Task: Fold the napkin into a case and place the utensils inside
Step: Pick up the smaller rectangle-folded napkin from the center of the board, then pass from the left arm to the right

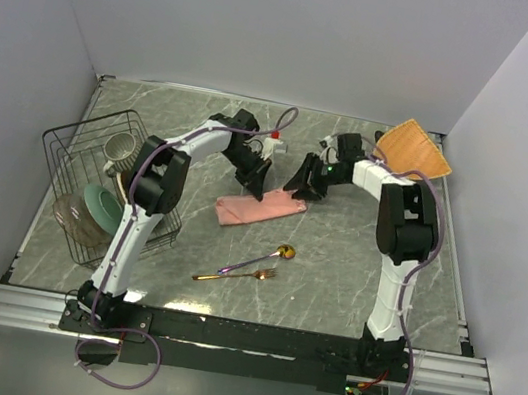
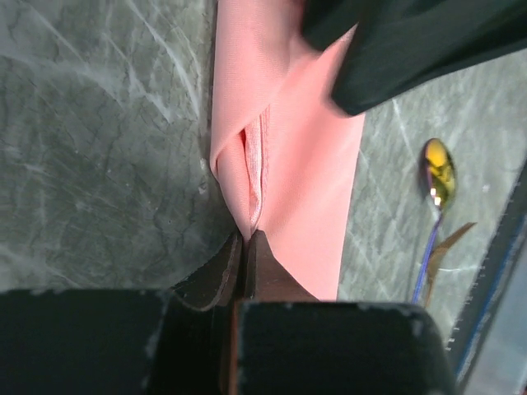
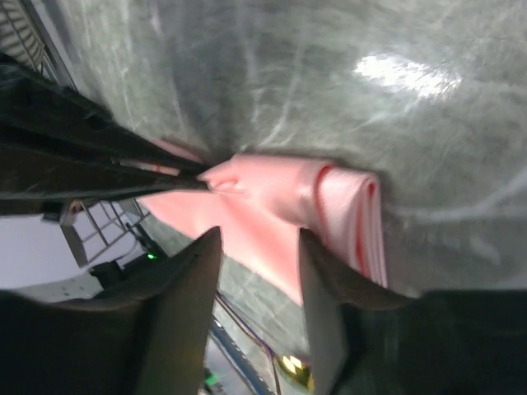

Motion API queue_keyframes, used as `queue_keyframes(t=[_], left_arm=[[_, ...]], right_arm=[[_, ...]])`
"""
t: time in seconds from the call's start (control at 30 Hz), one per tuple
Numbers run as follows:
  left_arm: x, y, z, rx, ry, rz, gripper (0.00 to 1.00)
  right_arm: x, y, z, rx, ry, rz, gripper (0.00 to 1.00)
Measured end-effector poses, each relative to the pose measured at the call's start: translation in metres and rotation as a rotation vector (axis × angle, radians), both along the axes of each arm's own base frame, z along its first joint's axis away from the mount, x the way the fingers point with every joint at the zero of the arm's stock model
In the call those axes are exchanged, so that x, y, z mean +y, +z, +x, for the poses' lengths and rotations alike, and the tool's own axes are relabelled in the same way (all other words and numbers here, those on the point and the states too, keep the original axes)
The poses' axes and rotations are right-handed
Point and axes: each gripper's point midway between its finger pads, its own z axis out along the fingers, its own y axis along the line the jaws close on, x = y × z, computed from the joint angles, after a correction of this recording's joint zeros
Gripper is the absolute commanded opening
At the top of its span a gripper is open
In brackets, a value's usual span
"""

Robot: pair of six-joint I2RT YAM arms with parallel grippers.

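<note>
Left gripper (image 2: pixel 247 240) is clamped shut on a fold at the napkin's (image 1: pixel 260 208) edge. Right gripper (image 3: pixel 259 247) sits just beside the cloth w/ fingers apart, holding nothing. Napkin lies mid-frame in the top view, btwn the two grippers, flat on the bench (image 1: pixel 353 273). Progress, by my read: folding nearly done. Cloth is already a narrow layered strip, salmon-pink, soft, w/ rolled edges. Left to do: spoon (image 1: pixel 255 260) & fork (image 1: pixel 236 276), lower centre, apart from the cloth, not yet inside.
</note>
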Motion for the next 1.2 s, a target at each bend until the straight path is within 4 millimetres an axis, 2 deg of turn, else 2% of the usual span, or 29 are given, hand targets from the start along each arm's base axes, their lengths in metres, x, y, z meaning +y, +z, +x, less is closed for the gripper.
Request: queue_keyframes(t=[0.1,0.33,0.43,0.47,0.63,0.73,0.8,0.87,0.93,1.03,1.1,1.2], left_arm=[[0.001,0.001,0.005,-0.057,-0.014,0.021,0.01],[0.009,0.008,0.02,-0.248,-0.051,0.079,0.01],[0.015,0.017,0.022,-0.333,-0.074,0.095,0.01],[0.016,0.021,0.023,-0.367,-0.085,0.098,0.01],[0.014,0.041,0.025,-0.514,-0.135,0.088,0.01],[0.011,0.052,0.022,-0.586,-0.167,0.081,0.01],[0.008,0.062,0.021,-0.64,-0.19,0.068,0.01],[0.004,0.073,0.02,-0.698,-0.219,0.052,0.01],[0.002,0.084,0.019,-0.748,-0.243,0.039,0.01],[0.0,0.096,0.016,-0.817,-0.283,0.025,0.01],[0.0,0.1,0.012,-0.848,-0.311,0.022,0.01],[-0.004,0.105,0.01,-0.886,-0.348,0.014,0.01]], right_arm=[[-0.008,0.021,0.008,-0.08,0.022,-0.027,0.71],[-0.034,0.085,0.045,-0.447,0.16,-0.173,0.79],[-0.049,0.102,0.051,-0.553,0.183,-0.245,0.91],[-0.054,0.106,0.053,-0.58,0.184,-0.268,1.0],[-0.076,0.134,0.074,-0.73,0.155,-0.379,1.0],[-0.078,0.153,0.078,-0.783,0.22,-0.373,1.0],[-0.075,0.173,0.086,-0.852,0.278,-0.354,1.0],[-0.072,0.184,0.084,-0.913,0.352,-0.332,1.0],[-0.069,0.183,0.075,-0.935,0.421,-0.314,0.98],[-0.064,0.168,0.059,-0.944,0.522,-0.293,0.92],[-0.06,0.158,0.047,-0.93,0.582,-0.278,0.9],[-0.048,0.153,0.03,-0.925,0.668,-0.244,0.86]])
